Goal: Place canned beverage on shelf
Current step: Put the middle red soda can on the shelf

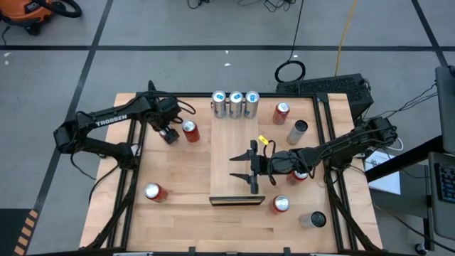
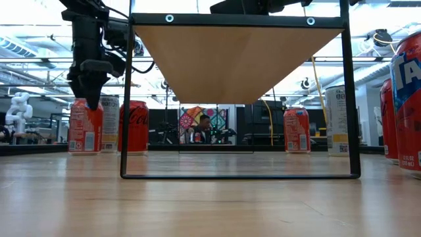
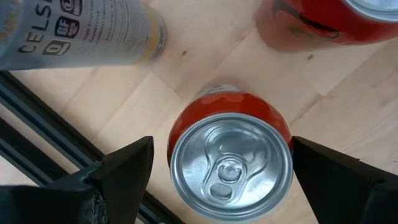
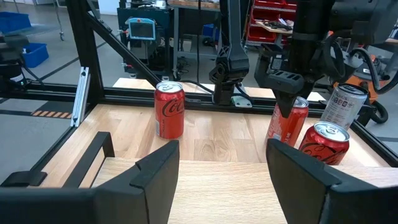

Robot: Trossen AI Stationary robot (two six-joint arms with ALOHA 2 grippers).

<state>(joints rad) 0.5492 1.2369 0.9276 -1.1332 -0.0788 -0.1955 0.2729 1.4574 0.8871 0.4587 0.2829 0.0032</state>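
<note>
One red cola can (image 3: pixel 231 163) stood between the spread fingers (image 3: pixel 118 171) of the left gripper (image 1: pixel 169 134), right gripper (image 1: pixel 254 173) held unclenched and empty over the shelf (image 1: pixel 234 149), three cans (image 1: pixel 234 104) beyond its fingers.

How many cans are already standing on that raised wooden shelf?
3, side by side at the far end of the shelf: first can, second can, third can. None seems hidden.

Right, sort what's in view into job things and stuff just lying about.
Job: shelf; red can below the open left tool; three cans standing on the shelf; open right tool over the shelf.
Lying about: spare red cans; slim silver can; grey can at the table's edge.
</note>
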